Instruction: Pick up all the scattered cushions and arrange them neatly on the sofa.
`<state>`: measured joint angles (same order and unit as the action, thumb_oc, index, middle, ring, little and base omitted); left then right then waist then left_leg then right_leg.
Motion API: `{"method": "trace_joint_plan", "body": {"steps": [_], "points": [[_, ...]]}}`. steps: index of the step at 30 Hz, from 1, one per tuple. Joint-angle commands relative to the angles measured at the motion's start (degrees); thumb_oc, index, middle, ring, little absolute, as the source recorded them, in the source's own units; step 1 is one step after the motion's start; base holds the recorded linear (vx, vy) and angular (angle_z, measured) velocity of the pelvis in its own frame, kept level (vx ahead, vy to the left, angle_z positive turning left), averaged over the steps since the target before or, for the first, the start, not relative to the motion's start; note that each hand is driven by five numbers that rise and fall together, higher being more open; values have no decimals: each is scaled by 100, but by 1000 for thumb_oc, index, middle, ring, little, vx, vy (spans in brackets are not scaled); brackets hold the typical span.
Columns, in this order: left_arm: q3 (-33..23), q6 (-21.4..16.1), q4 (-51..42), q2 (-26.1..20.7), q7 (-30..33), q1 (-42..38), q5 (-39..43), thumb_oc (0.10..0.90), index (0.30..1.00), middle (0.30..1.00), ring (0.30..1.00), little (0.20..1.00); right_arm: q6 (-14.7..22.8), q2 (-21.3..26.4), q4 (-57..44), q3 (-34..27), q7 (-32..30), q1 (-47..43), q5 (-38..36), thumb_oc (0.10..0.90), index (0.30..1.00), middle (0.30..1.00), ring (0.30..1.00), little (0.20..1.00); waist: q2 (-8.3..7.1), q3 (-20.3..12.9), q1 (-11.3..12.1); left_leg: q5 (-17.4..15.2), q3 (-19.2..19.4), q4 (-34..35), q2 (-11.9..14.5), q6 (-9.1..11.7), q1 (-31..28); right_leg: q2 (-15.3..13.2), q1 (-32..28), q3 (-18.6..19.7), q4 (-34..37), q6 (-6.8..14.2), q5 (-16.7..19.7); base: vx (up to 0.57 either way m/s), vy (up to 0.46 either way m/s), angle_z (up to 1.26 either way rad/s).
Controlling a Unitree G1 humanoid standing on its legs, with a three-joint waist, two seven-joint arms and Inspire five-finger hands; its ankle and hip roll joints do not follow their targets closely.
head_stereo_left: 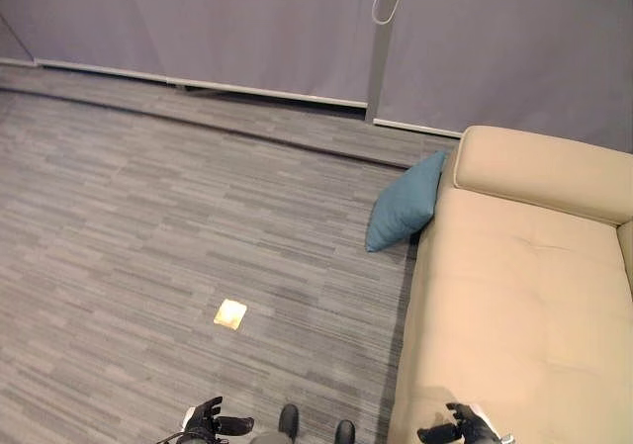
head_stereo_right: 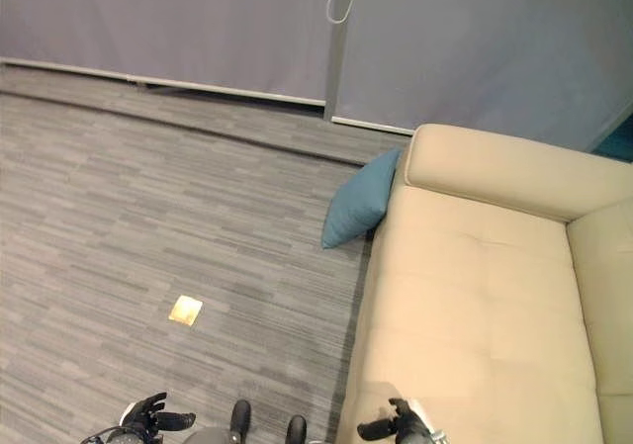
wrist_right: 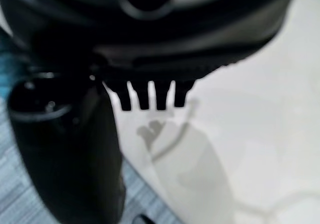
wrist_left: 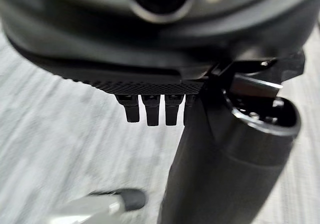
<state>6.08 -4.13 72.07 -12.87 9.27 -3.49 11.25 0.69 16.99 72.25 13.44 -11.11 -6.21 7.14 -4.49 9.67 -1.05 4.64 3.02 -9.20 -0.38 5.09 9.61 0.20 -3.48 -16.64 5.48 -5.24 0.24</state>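
Both the left hand and right hand hang open and empty — the blue cushion, propped on the floor against the sofa end, lies well ahead, so a hasty one-handed grab may let it slump flat

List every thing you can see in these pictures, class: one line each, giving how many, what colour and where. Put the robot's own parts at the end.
cushion: one, teal blue, on the floor, leaning against the sofa's end by the armrest.
sofa: one, beige, to the robot's right.
floor plate: one, brass-coloured, square, set in the grey carpet ahead.
curtains: grey, along the far wall.
cord loop: one, white, hanging between the curtains.
left hand: dark, open, over the carpet.
right hand: dark, open, over the sofa seat.
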Motion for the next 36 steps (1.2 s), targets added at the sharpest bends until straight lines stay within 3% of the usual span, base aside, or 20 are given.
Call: {"method": "trace_joint_plan", "body": {"steps": [1, 5, 12, 13, 15, 17, 18, 19, 20, 27, 30, 33, 36], "points": [[59, -82, 52, -139, -12, 78, -10, 800, 900, 900, 900, 900, 22, 205, 127, 23, -202, 2, -200, 800, 900, 900, 900, 900, -168, -227, 75, -613, 566, -122, 225, -197, 174, -412, 110, 579, -373, 949, -421, 136, 32, 80], [-28, -26, 170, -188, -82, 194, -113, 800, 900, 900, 900, 900, -12, 118, 181, 61, -180, 17, -129, 800, 900, 900, 900, 900, -177, -312, 113, -644, 524, 110, 178, -255, -16, -356, 7, 575, -447, 955, -533, 174, 53, 38], [-172, 8, 245, -359, -57, 316, -244, 800, 900, 900, 900, 900, -50, -49, 132, 155, -152, 6, -1, 800, 900, 900, 900, 900, -275, -399, 213, -846, 470, 432, -19, -522, -435, -530, 128, 719, -1263, 1158, -636, 166, 148, -1], [-199, 14, 220, -426, -54, 295, -260, 800, 900, 900, 900, 900, -52, -82, 91, 152, -119, -17, -31, 800, 900, 900, 900, 900, -267, -346, 203, -917, 437, 461, -77, -618, -534, -621, 363, 810, -1846, 1284, -479, 93, 162, 10], [-210, 4, 199, -476, -44, 274, -256, 800, 900, 900, 900, 900, -38, -100, 43, 139, -97, -55, -77, 800, 900, 900, 900, 900, -245, -277, 163, -967, 405, 463, -118, -700, -596, -660, 581, 940, -2355, 1368, -231, 113, 172, 9], [-215, -5, 199, -494, -34, 261, -258, 800, 900, 900, 900, 900, -24, -133, -1, 138, -97, -68, -95, 800, 900, 900, 900, 900, -216, -251, 143, -998, 381, 472, -114, -722, -644, -647, 724, 1011, -2587, 1385, -168, 100, 95, 10], [-203, -5, 203, -510, -36, 269, -253, 800, 900, 900, 900, 900, -20, -162, -27, 183, -70, -79, -98, 800, 900, 900, 900, 900, -150, -217, 79, -1032, 277, 535, -110, -752, -790, -489, 1041, 1174, -2825, 1308, -169, 254, 107, 16], [-197, 4, 224, -507, -65, 272, -265, 800, 900, 900, 900, 900, -20, -157, -33, 222, -60, -85, -99, 800, 900, 900, 900, 900, -136, -225, 12, -1080, 127, 668, -166, -742, -999, -269, 1213, 1254, -2525, 1236, -318, 323, 118, 2], [-187, 13, 231, -501, -69, 268, -280, 800, 900, 900, 900, 900, -24, -147, -25, 224, -66, -90, -104, 800, 900, 900, 900, 900, -141, -216, -11, -1120, 108, 689, -199, -746, -1064, -238, 1223, 1228, -2339, 1214, -313, 228, 49, 6], [-106, 31, 328, -428, -115, 180, -385, 800, 900, 900, 900, 900, -69, -83, 28, 187, -59, -42, -70, 800, 900, 900, 900, 900, -198, -156, -234, -1419, -246, 770, -402, -691, -1582, -113, 1640, 923, -1208, 1267, 187, 229, -1, 17], [-60, 31, 332, -404, -107, 183, -488, 800, 900, 900, 900, 900, -68, -73, 64, 170, -77, 40, -68, 800, 900, 900, 900, 900, -209, -192, -278, -1560, -297, 719, -451, -691, -1701, -129, 1454, 926, -1028, 1209, 148, 205, -26, 46], [-1, 37, 344, -346, -138, 239, -529, 800, 900, 900, 900, 900, -51, -51, 141, 50, -47, 227, -154, 800, 900, 900, 900, 900, -151, -391, -389, -1606, -209, 406, -280, -406, -1801, -58, 1171, 881, -946, 1043, 70, 287, -65, 43], [90, 42, 260, -339, -178, 183, -525, 800, 900, 900, 900, 900, -41, -25, 193, 11, -48, 222, -236, 800, 900, 900, 900, 900, -226, -355, -397, -1199, 6, -770, -119, -100, -1353, -56, 823, 911, -756, 940, 28, 154, -72, 20]]}}
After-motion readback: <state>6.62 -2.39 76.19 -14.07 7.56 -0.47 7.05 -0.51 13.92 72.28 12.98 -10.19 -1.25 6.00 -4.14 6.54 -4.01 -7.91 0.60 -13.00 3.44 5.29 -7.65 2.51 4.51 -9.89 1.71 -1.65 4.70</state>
